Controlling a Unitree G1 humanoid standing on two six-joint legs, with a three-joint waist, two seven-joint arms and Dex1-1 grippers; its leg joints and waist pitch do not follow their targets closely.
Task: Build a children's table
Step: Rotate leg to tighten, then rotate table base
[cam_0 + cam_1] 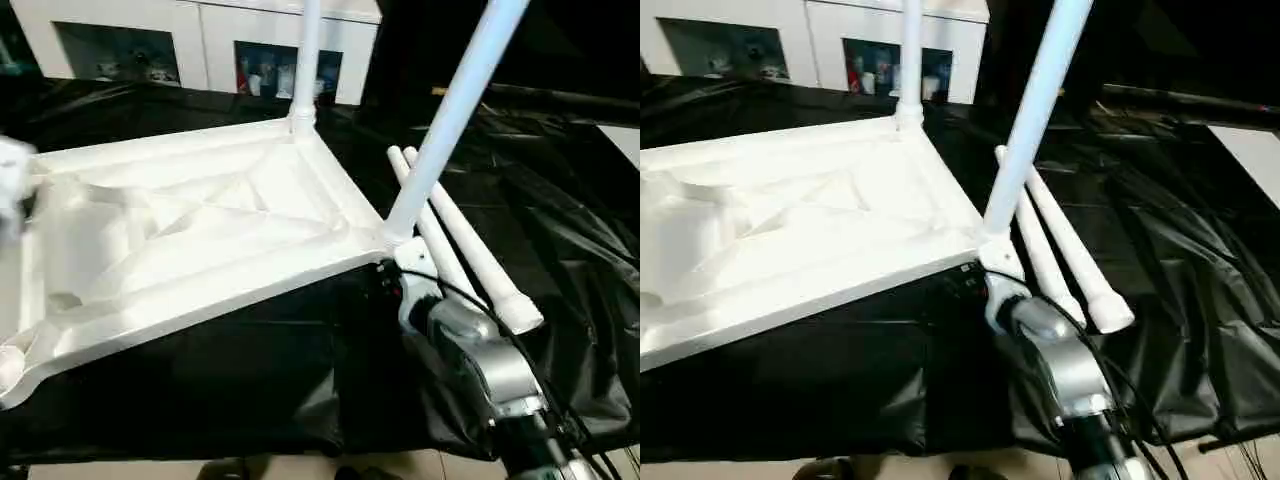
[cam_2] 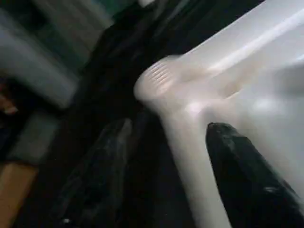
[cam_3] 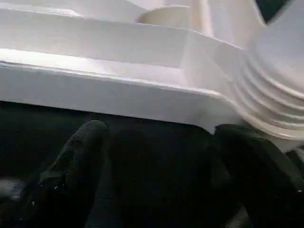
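Currently the small white plastic children's table [image 1: 190, 240] lies inverted on black cloth [image 1: 250, 380]; left gripper [image 2: 166, 166] straddles its rim, right gripper [image 3: 156, 171] fingers spread beneath its corner.

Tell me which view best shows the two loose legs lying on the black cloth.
The left eye view: both loose legs lie mostly in sight beside the tabletop. The right eye view shows them too, partly behind the fitted leg. The wrist views show the tabletop's corners instead.

Both upright legs [image 1: 455, 110] run off the top edge, upper ends unseen. Tabletop [image 1: 190, 230] near-left corner cut by the frame edge. Right end effector [image 3: 156, 180] tips hidden under the corner socket [image 3: 270, 95] (grip unreadable). Cabinet [image 1: 200, 40] contents too small to tell.
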